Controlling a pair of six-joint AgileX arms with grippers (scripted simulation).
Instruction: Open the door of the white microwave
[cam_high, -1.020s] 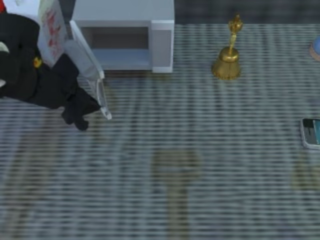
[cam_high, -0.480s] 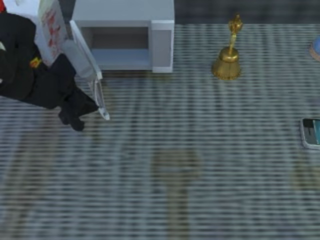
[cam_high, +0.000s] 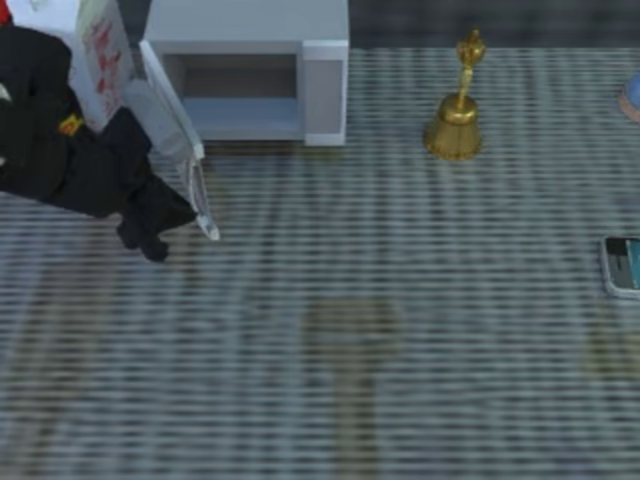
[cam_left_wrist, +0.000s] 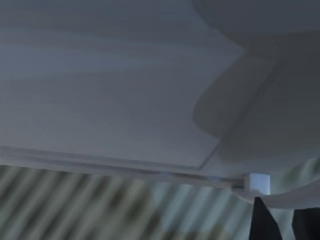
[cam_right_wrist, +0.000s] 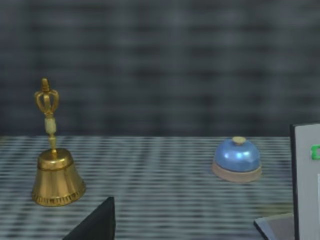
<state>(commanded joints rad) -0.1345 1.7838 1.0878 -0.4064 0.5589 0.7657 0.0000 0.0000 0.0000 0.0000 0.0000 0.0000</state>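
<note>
Top view: the white microwave (cam_high: 245, 70) stands at about eleven o'clock on the table, its grey cavity open to sight. The door (cam_high: 170, 120) is swung wide, hanging out from the hinge side toward seven o'clock of the microwave, with its handle (cam_high: 203, 200) at the free edge. The left gripper (cam_high: 165, 215) sits just beside that handle, at its nine o'clock, fingers apparently closed about the bar, though the dark arm hides the exact contact. A white carton with red print (cam_high: 100, 50) stands at nine o'clock of the microwave, partly behind the arm.

The opening looks nearly complete. The next move would call either for a small further pull along the door's arc, or for letting go and backing away without nudging the door shut.

The left wrist view shows what the top view cannot: the door panel (cam_left_wrist: 110, 100) very near, and a dark fingertip (cam_left_wrist: 265, 222) under a small white block at its edge. The right wrist view shows a blue dome bell (cam_right_wrist: 237, 160) beyond the brass bell (cam_right_wrist: 56, 172). The right gripper is out of the top view, its fingers' state unknowable.
</note>
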